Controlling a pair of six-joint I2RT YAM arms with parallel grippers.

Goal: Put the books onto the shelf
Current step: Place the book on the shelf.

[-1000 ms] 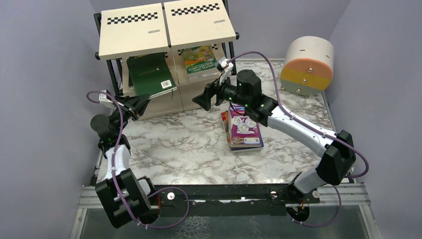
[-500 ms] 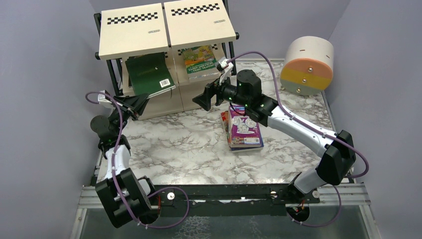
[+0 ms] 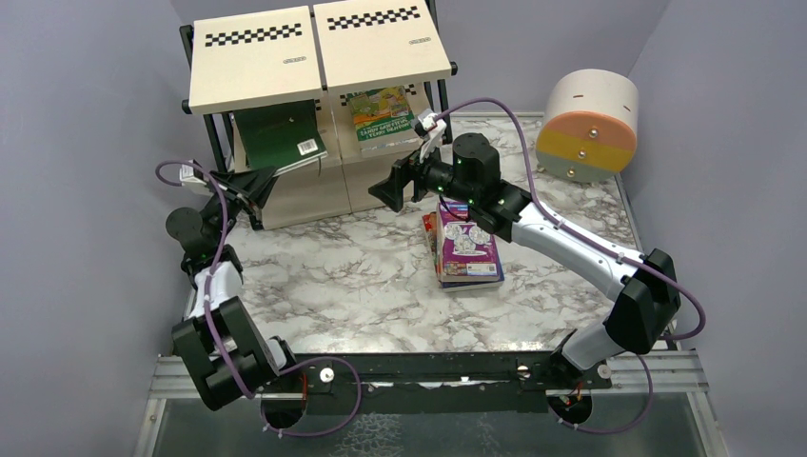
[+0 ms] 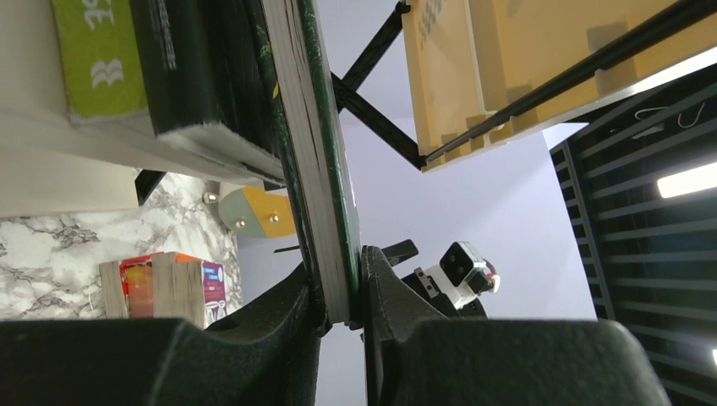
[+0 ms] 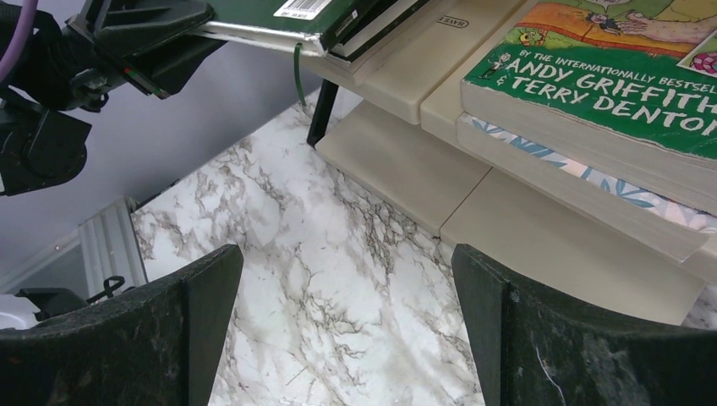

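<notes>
The left hand (image 3: 269, 176) is closed on the near edge of the dark green book (image 3: 278, 136). In the left wrist view the book's (image 4: 317, 152) page block is clamped between the two fingers (image 4: 292, 309), with the hand (image 4: 338, 292) shut tightly against both covers. The book is held tilted. Its far part is tucked under the top board on the left half of the shelf (image 3: 252, 71), and its barcoded near corner juts past the front. There it is laid against a black book (image 4: 190, 76) already on that tier.

The right hand (image 3: 390, 190) is held with its jaws spread wide. Nothing is gripped or touched by it. In its own wrist view the hand (image 5: 342, 262) is seen poised above the marbled tabletop (image 3: 352, 286) in front of the shelf's lower boards.

A cartoon book (image 3: 381, 114) with a green title band is lodged on the shelf's right half, with a pale leaf-patterned book (image 5: 583, 173) beneath it. A stack of books (image 3: 466, 246), purple on top, is left on the tabletop under the right arm.
</notes>
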